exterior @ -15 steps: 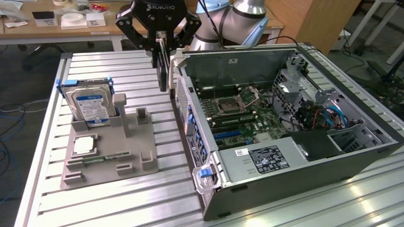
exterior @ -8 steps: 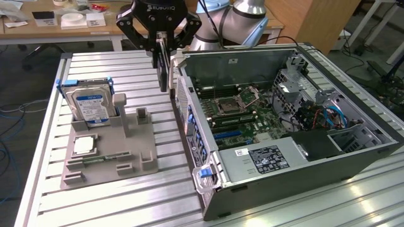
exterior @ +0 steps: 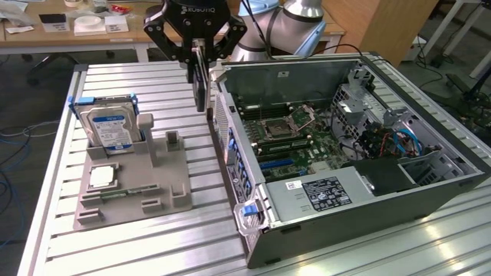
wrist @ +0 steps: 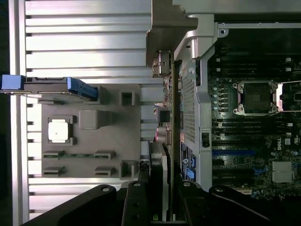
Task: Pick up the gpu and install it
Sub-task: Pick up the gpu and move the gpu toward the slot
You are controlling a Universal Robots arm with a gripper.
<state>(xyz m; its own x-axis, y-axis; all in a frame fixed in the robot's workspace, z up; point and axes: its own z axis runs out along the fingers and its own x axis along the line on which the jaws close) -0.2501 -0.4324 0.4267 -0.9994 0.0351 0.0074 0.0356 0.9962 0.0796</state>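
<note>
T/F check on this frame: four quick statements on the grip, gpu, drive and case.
1. The gripper is clamped on the gpu. True.
2. The gpu is already installed. False: it hangs in the air beside the computer case.
3. The hard drive stands upright in the gray holder. True.
4. The case is closed. False: its side is open, with the motherboard exposed.
</note>
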